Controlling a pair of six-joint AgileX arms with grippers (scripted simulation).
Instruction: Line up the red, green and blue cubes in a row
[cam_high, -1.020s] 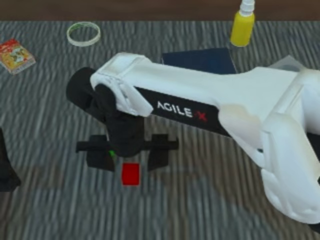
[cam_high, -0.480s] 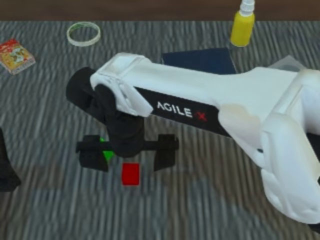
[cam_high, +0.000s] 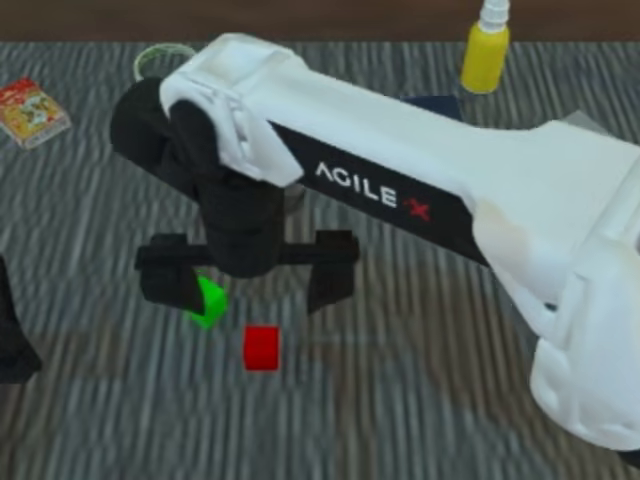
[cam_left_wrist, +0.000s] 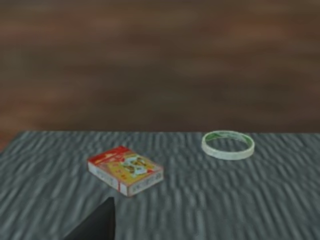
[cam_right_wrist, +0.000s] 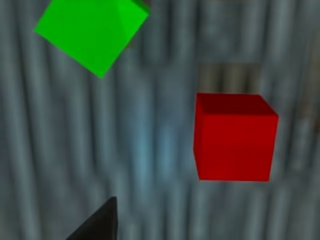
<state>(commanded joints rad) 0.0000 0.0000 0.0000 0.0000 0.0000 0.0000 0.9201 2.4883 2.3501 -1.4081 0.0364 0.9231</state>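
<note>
The green cube (cam_high: 208, 303) lies on the grey table, turned at an angle; the right wrist view shows it as a skewed green cube (cam_right_wrist: 90, 32). Just right of it and slightly nearer the front sits the red cube (cam_high: 262, 348), square to the table, also seen as the red cube (cam_right_wrist: 235, 137). A small gap separates them. My right gripper (cam_high: 250, 283) hangs open above and a little behind both cubes, holding nothing; one of its fingers (cam_high: 168, 283) overlaps the green cube's edge from above. The blue cube is out of view. My left arm (cam_high: 10, 345) rests parked at the table's left edge.
A yellow bottle (cam_high: 485, 50) stands at the back right. A red card box (cam_high: 32, 110) and a tape ring (cam_high: 158, 55) lie at the back left, seen also as box (cam_left_wrist: 125, 170) and ring (cam_left_wrist: 228, 144). A dark blue book (cam_high: 437, 103) peeks from under the right arm.
My right gripper spread its fingers wider and lifted up and back, uncovering the green cube, which now lies free beside the red cube. The left arm stayed still.
</note>
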